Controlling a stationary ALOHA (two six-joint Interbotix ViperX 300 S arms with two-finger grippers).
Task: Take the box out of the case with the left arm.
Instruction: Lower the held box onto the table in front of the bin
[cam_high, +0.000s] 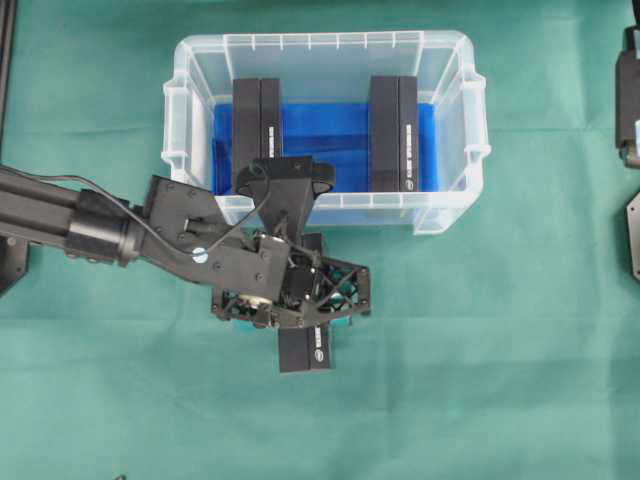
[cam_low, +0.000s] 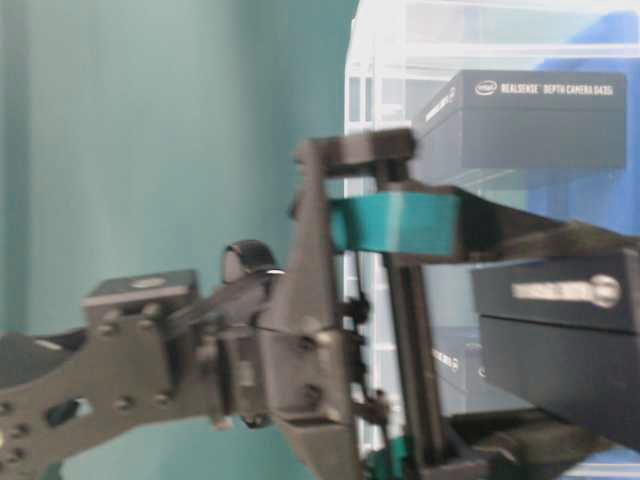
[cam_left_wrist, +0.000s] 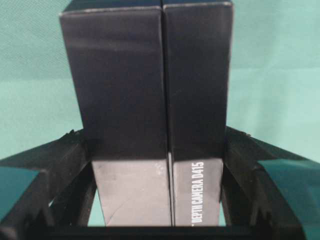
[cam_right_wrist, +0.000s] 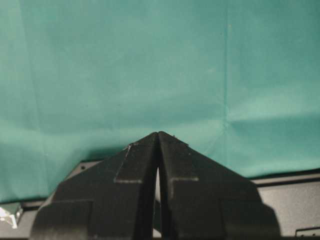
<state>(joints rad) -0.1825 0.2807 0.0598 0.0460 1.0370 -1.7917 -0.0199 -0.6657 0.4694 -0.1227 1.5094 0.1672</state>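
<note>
Green cloth — creased, covering table.

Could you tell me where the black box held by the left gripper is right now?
In the overhead view, the black box sits outside the clear plastic case, below its near wall, over the green cloth.

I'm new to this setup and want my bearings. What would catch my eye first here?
The clear case with its bright blue floor, at the top of the green cloth, still holding two black boxes standing on edge. Just below its near wall, the left gripper holds a third black box between its jaws, outside the case.
</note>
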